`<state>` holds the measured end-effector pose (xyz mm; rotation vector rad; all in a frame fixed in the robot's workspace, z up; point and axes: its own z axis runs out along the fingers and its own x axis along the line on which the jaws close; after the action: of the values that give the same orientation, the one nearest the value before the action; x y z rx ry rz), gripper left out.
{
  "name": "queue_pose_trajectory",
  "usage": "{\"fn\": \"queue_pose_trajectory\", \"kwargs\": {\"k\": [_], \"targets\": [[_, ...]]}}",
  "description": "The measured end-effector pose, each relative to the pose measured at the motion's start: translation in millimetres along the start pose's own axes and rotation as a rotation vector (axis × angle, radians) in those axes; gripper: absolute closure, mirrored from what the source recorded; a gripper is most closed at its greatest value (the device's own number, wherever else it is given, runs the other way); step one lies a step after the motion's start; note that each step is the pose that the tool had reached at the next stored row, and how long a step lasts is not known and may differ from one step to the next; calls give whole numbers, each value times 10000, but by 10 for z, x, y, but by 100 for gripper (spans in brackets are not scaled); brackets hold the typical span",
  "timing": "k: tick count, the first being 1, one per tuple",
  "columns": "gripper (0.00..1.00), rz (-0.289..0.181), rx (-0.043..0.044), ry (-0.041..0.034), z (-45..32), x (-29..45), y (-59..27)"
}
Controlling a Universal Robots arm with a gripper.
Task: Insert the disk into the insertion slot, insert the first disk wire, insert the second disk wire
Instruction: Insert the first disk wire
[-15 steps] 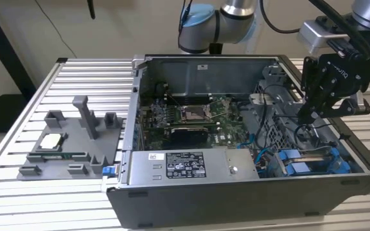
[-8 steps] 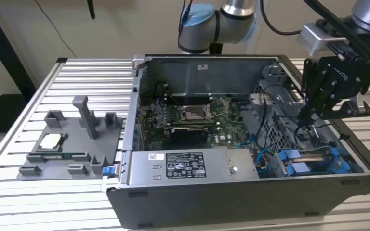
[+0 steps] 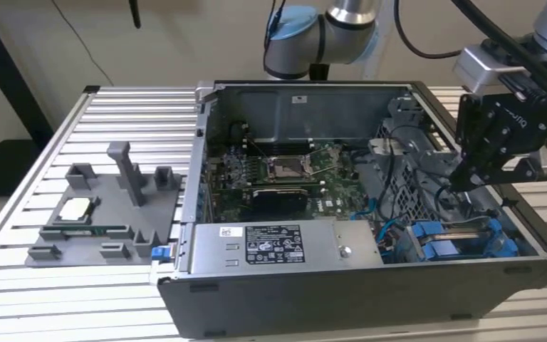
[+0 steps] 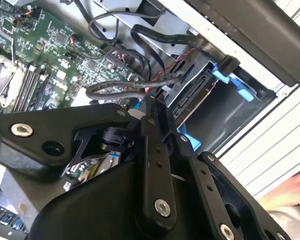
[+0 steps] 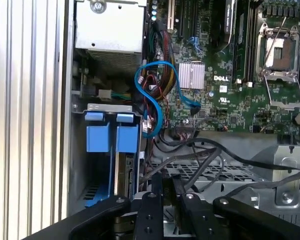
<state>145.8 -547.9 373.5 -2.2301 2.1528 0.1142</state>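
Gripper [image 3: 461, 182] just above the open computer case [image 3: 350, 306], at the exterior view's right.
In the second wrist view the disk [image 4: 197, 92] sits in the insertion slot [image 4: 232, 114] (blue frame showing), grey cables [image 4: 115, 90] near; the jaws are nearly closed.

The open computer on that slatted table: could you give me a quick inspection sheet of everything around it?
Surface: slatted metal table carrying the open computer case.
Job's things: the disk in its blue frame appears seated in the insertion slot; wire connections cannot be told.
Clutter: grey parts tray holding a chip, on the exterior view's left.
Grippers: the gripper hangs over the case's drive end.
Cables: loose black wires by the slot; blue cable looped over the motherboard.
Surroundings: pale wall behind; what looks like a hand by the table.
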Motion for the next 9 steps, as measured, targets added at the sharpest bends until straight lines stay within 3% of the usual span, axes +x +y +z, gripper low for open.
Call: {"fn": "queue_pose_trajectory", "kwargs": {"k": [9], "targets": [[81, 34, 1, 45, 15, 28, -27]]}}
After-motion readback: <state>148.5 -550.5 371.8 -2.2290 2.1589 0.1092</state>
